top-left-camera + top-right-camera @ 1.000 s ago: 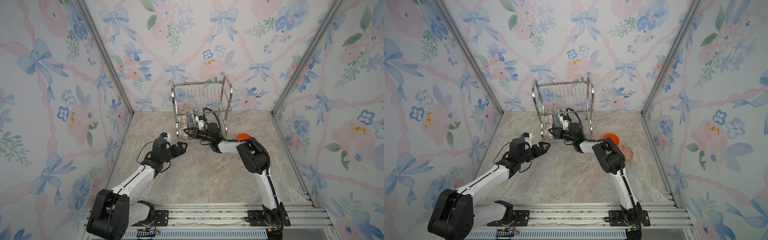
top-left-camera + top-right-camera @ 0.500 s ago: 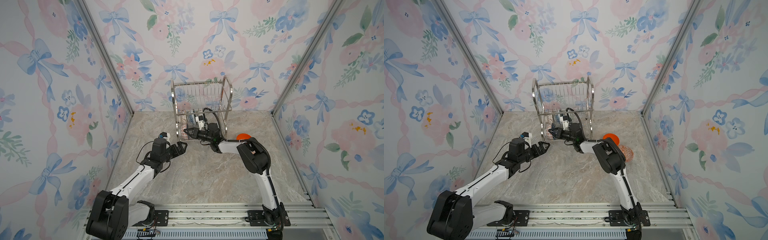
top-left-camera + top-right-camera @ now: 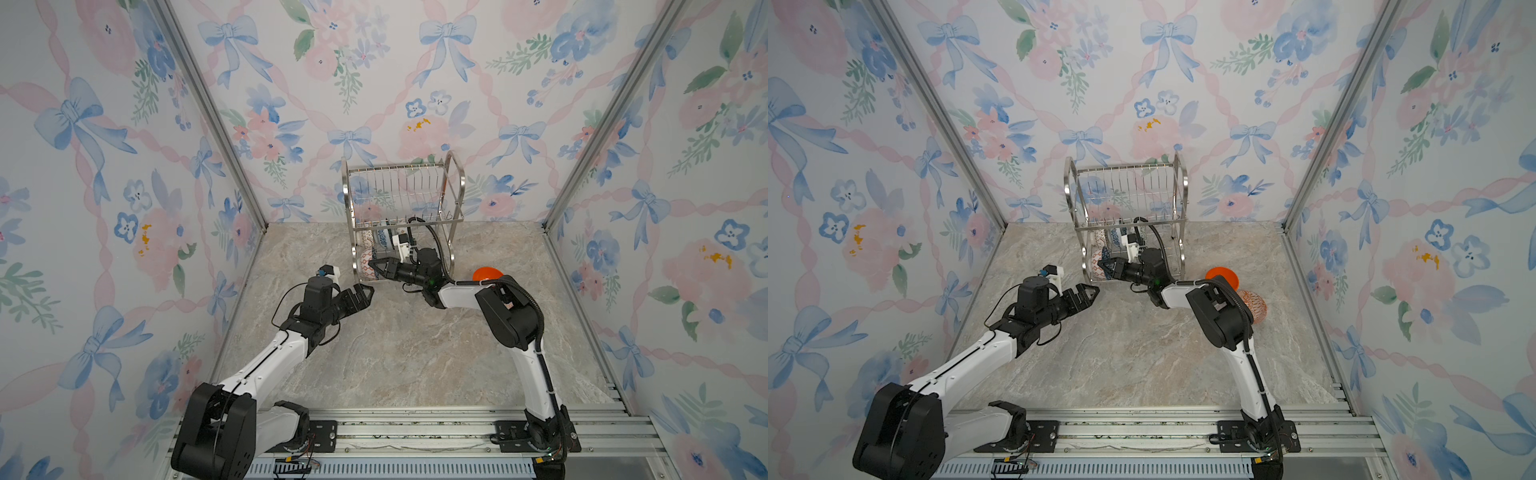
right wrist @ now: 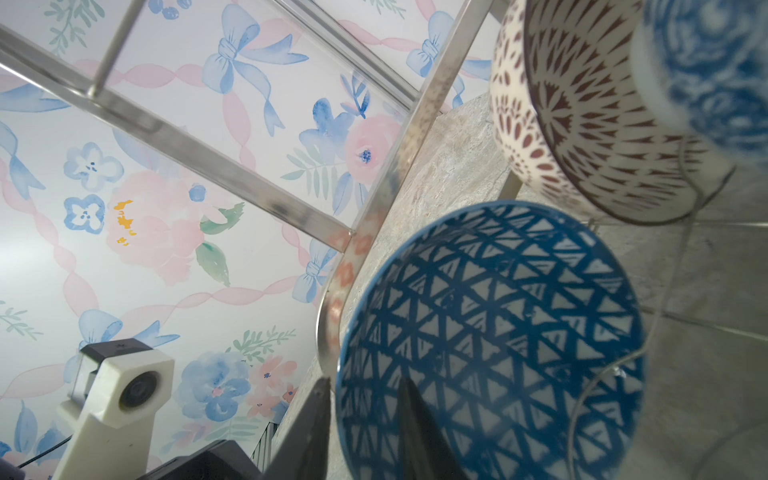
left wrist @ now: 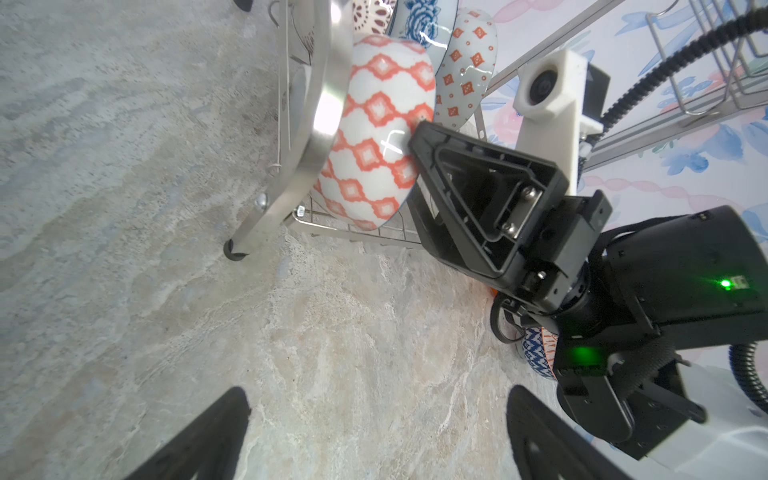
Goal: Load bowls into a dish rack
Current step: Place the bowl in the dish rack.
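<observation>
Your right gripper [image 3: 374,265] reaches into the lower tier of the dish rack [image 3: 344,195], jaws astride the rim of the triangle-patterned bowl [image 5: 374,137]. The outer finger touches the bowl's orange-diamond outside. The right wrist view shows a sliver of gap between the inner finger [image 4: 415,432] and the blue inside wall, so read this claw as narrowly parted, not pinching. The bowl stands on edge on the bottom wires at the end of the rack nearest your left arm, and it leans against the arched side frame. Your left gripper [image 3: 368,293] is spread wide and empty, low over the table near the rack.

Treat the bowl as glazed ceramic: rigid, slick, weighty for its size, and likely to chip against steel. On edge it can probably roll or tip, so draw the fingers straight back off the rim without dragging it.

The plain orange bowl [image 3: 487,274] and a patterned bowl [image 3: 1252,305] sit on the table beside your right arm. Take each by the rim, one finger inside and one outside, and squeeze firmly because the glaze gives little friction.
</observation>
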